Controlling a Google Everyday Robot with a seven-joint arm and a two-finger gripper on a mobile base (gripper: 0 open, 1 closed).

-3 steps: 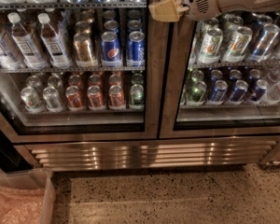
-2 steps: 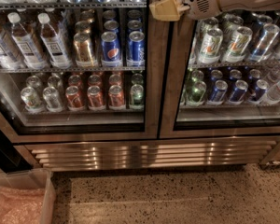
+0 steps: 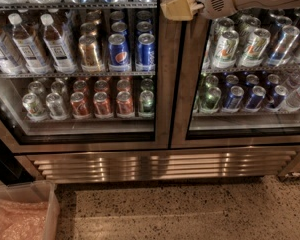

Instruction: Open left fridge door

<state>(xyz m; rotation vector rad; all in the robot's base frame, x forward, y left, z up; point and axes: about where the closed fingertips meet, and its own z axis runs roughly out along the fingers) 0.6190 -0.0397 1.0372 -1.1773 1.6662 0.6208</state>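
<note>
Camera view: the left fridge door (image 3: 161, 89) fills the scene's left, shut flush beside the right door (image 3: 182, 99), with water bottles (image 3: 35, 44) and Pepsi cans (image 3: 119, 51) behind its glass. The gripper (image 3: 177, 7) hangs at the top, before the steel where both doors meet. Whether it is apart or together you cannot tell. By your view, the opening is all still to do.

Unchanged — gripper (image 3: 171, 9) at left fridge door (image 3: 162, 101).
</note>
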